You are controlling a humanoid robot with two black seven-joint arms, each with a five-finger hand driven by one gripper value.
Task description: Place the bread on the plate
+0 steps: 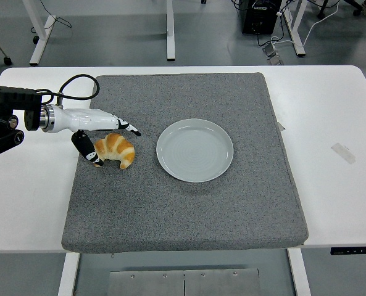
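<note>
Bread — a golden, curved croissant (115,150) — lies on the grey felt mat (183,203), just under the left hand (99,132). White fingers and thumb sit spread around it, not clearly pinching yet. Round pale plate (195,150) waits beside the hand — lifting and placing remain.

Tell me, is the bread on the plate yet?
Not yet. Done so far: the left hand has reached the bread, a croissant lying on the grey mat. In hand: its fingers are spread around the croissant's left end, but it is not lifted. Left to do: close the grip, carry it right and set it on the empty plate.
</note>
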